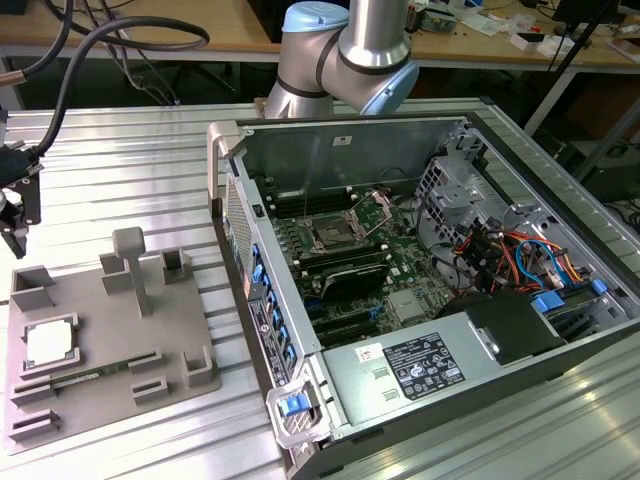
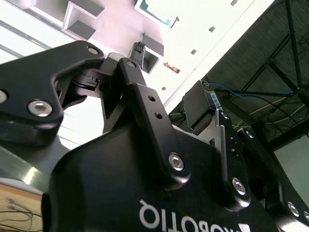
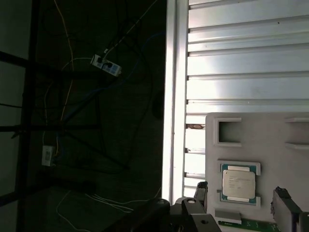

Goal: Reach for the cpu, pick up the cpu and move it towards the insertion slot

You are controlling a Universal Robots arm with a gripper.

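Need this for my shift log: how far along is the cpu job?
Done: nothing yet. The flat square silvery cpu lies in its pocket on the grey tray. In hand: the reach, with the black gripper near the tray, apart from the chip. Left: the pickup and the carry to the dark square metal-framed insertion slot.

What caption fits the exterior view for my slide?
Silvery cpu resting on the grey tray, beside the open computer case holding the insertion slot.
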